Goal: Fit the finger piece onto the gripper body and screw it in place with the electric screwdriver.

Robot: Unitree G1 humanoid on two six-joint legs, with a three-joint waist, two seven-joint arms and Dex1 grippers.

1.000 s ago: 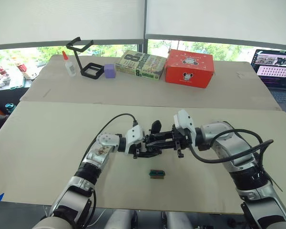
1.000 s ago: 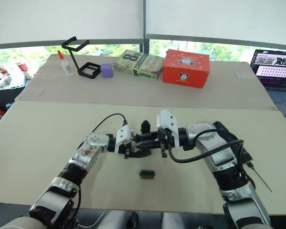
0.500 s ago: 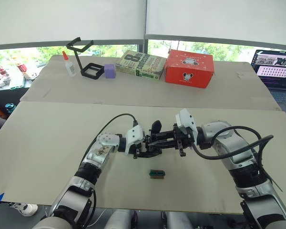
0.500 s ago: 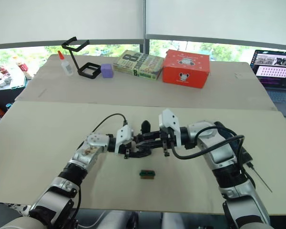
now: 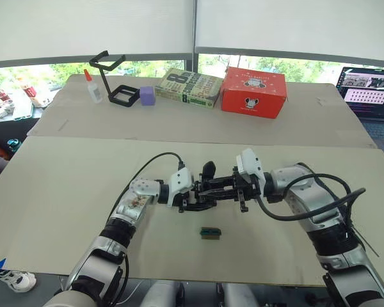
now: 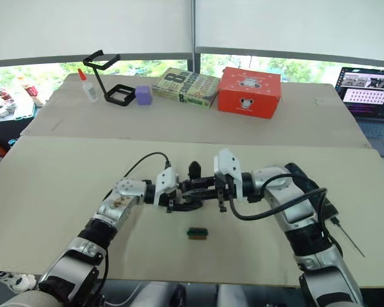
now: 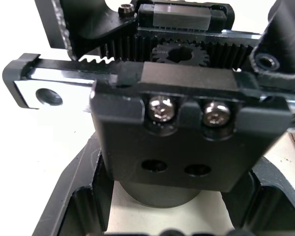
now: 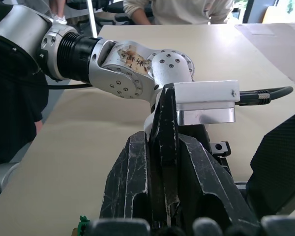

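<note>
With my left claw (image 5: 193,197) clamped on the gripper body (image 5: 205,192) and right claw (image 5: 233,190) pinching the finger piece (image 8: 165,147), I'd slide it on square, slowly.

Open table (image 5: 64,185) around both hands; green-and-black block (image 5: 210,233) probably nearest obstacle.
</note>
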